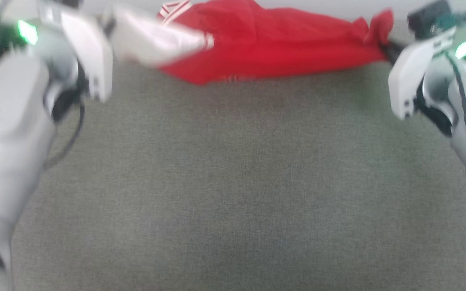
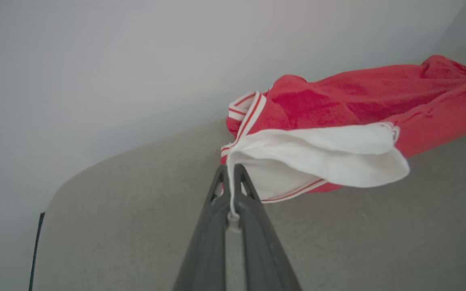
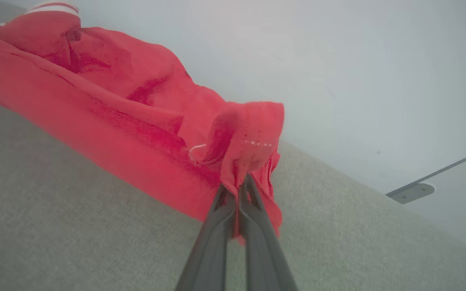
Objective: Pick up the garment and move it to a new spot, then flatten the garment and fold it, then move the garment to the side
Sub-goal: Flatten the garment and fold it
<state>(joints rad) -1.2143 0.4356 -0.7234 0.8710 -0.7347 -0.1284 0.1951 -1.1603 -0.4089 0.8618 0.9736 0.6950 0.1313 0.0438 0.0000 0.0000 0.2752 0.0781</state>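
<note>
The garment (image 1: 273, 44), a red shirt with white sleeves and striped trim, hangs stretched between both grippers across the far edge of the grey-green table (image 1: 233, 182). In the left wrist view my left gripper (image 2: 229, 171) is shut on the edge of a white sleeve (image 2: 318, 157), the red body (image 2: 370, 93) trailing to the right. In the right wrist view my right gripper (image 3: 236, 184) is shut on a bunched red corner (image 3: 249, 141) of the garment (image 3: 107, 109). In the head view both forearms sit at the upper corners, and the fingertips are hidden there.
Grey-green fabric covers the table (image 2: 338, 242) from the garment to the near edge. A pale wall (image 3: 358, 60) rises behind the table's far edge. A small grey bracket (image 3: 413, 192) shows on the floor or wall beyond the table.
</note>
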